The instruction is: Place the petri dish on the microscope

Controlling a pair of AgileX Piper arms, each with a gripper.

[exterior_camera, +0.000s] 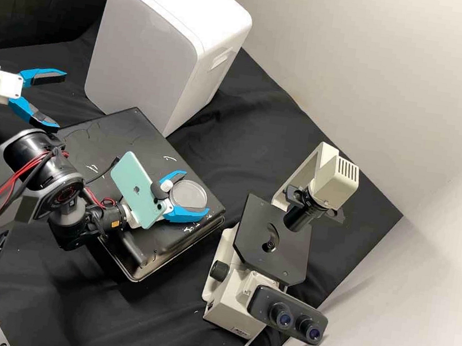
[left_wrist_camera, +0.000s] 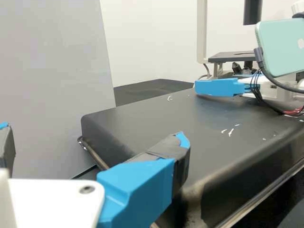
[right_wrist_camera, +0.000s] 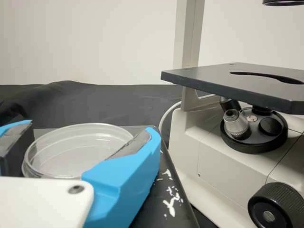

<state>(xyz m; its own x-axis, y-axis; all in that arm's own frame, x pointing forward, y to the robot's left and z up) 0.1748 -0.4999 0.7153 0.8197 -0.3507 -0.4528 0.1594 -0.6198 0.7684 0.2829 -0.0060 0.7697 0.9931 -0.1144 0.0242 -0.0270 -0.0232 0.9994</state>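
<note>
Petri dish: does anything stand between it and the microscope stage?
Nothing visible does. The right gripper has its fingers either side of the petri dish on the black tray; the microscope stage stands beside, higher, its top bare.

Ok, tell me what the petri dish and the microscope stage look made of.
The petri dish looks like clear glossy plastic or glass, can't tell which: its wall is see-through. The microscope stage looks like metal, matte black: a thin rigid flat plate with a cut slot.
</note>
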